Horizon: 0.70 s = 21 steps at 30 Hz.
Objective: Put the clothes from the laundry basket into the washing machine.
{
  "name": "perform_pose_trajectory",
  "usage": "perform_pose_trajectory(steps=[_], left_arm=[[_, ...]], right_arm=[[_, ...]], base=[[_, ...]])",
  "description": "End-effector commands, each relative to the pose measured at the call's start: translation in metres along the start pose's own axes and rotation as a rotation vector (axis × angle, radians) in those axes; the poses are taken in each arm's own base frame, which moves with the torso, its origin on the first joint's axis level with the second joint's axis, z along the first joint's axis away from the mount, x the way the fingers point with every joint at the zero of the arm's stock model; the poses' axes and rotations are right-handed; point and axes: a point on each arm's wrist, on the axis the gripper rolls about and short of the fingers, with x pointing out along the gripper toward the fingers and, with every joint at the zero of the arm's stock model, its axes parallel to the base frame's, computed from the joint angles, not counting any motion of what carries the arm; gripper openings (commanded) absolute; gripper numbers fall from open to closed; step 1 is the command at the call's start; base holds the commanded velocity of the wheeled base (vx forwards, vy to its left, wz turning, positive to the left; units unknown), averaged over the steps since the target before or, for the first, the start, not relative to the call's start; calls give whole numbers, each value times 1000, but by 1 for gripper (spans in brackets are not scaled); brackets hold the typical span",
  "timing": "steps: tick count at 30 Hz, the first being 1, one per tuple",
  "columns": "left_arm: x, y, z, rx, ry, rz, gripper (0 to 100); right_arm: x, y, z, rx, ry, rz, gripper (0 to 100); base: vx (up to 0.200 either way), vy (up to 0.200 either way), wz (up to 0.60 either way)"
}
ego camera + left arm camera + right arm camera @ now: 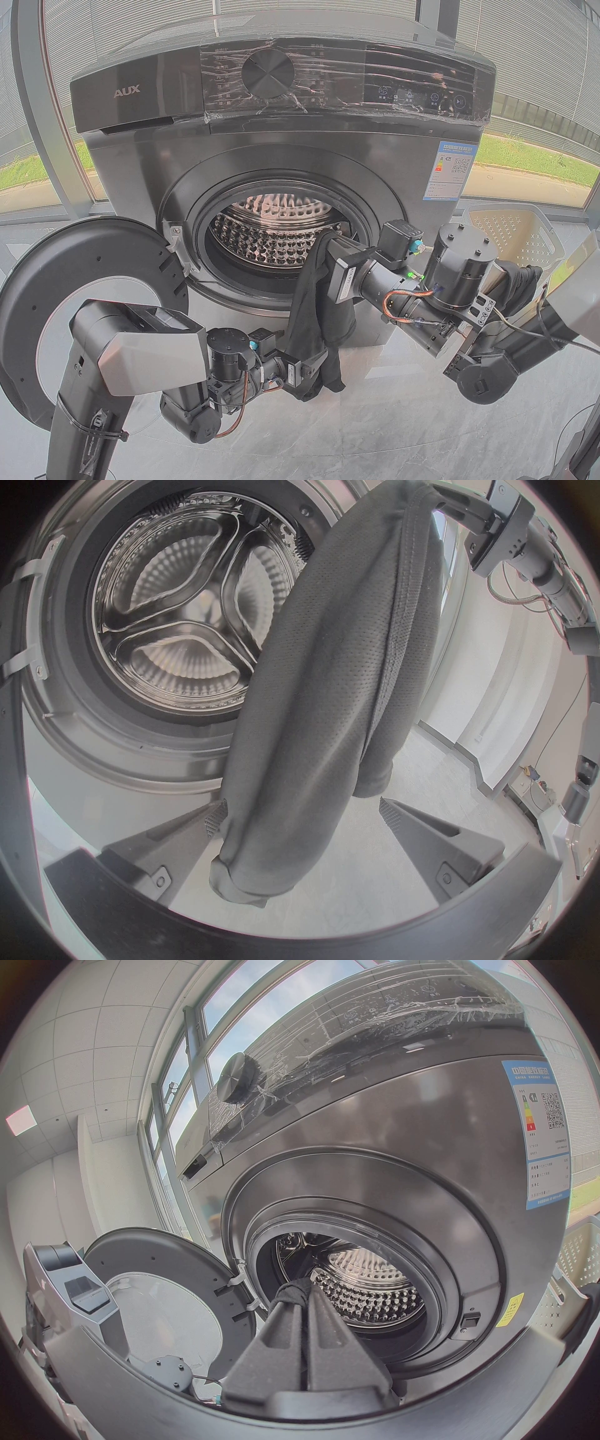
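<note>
A black garment (312,312) hangs in front of the washing machine's open drum (275,231). My right gripper (328,242) is shut on its top end, right at the drum's mouth; in the right wrist view the fingers (325,1347) pinch the black cloth (292,1290). My left gripper (312,376) is low, at the garment's bottom end. Seen from the left wrist, the left gripper (302,806) is open, with the garment (325,667) hanging loosely between the two fingers. The beige laundry basket (519,228) stands to the machine's right, with dark clothes (522,284) in it.
The round machine door (81,275) is swung fully open on the left, just above my left arm. The light floor (387,425) in front of the machine is bare. Windows surround the machine.
</note>
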Motion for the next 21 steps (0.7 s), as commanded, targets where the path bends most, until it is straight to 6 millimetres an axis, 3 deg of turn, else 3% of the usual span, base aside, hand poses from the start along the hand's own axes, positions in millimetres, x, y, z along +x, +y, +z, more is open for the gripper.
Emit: perform_pose_trajectory(steps=[1, 9, 21], left_arm=[[17, 6, -8, 7, -31, 16, 100], [31, 26, -13, 10, -73, 163, 100], [23, 52, -4, 29, -89, 257, 100]], right_arm=[[0, 0, -1, 1, 1, 1, 0], [-2, 0, -1, 0, 3, -1, 0], [-4, -5, -4, -2, 14, -28, 0]], base=[[0, 0, 0], [0, 0, 0], [0, 0, 0]])
